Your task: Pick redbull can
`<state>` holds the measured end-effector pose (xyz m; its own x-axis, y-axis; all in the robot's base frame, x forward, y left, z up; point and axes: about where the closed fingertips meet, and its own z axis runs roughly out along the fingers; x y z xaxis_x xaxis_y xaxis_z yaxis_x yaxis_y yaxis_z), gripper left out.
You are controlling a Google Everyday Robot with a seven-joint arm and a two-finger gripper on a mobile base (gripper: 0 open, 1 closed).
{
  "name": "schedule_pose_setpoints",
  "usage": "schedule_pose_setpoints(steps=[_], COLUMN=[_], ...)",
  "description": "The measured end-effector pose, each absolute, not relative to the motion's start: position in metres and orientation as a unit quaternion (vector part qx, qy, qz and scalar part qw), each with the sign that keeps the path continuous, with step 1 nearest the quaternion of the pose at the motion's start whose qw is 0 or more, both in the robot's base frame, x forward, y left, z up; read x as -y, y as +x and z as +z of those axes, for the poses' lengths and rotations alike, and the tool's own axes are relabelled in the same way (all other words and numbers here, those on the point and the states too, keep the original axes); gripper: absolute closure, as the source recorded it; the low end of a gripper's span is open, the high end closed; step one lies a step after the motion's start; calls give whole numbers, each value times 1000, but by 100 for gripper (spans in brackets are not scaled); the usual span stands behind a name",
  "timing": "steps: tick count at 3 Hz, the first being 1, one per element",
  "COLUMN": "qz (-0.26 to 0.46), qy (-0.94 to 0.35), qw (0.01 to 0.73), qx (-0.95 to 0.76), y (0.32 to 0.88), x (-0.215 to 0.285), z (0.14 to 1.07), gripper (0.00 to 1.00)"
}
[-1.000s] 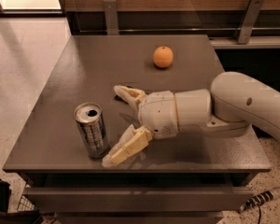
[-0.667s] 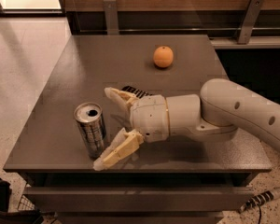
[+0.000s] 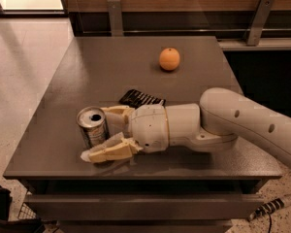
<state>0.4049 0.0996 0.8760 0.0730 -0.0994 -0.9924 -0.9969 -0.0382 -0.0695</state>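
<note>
The redbull can (image 3: 92,125), a slim silver can with a shiny top and a dark drinking hole, stands upright near the front left of the grey table (image 3: 111,62). My gripper (image 3: 94,133) reaches in from the right at table height. Its cream fingers are spread, one finger (image 3: 115,112) behind the can and the other (image 3: 109,151) in front of it, so the can stands between them. The front finger lies close against the can's base. The white arm (image 3: 233,120) stretches off to the right.
A flat dark snack wrapper (image 3: 140,98) lies just behind the gripper's wrist. An orange (image 3: 169,58) sits at the back right of the table. The table's front edge is close below the gripper. A wall rail runs behind the table.
The gripper has moved left, toward the can. Its fingers were to the right of the can before; now they flank it. The can has not moved.
</note>
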Motion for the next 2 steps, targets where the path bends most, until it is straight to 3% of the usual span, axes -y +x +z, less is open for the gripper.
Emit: schedule_pose_setpoints(steps=[2], qz=[465], qy=[-554], qw=[482], qx=[-495], y=[403], x=[-103], z=[878], gripper=[83])
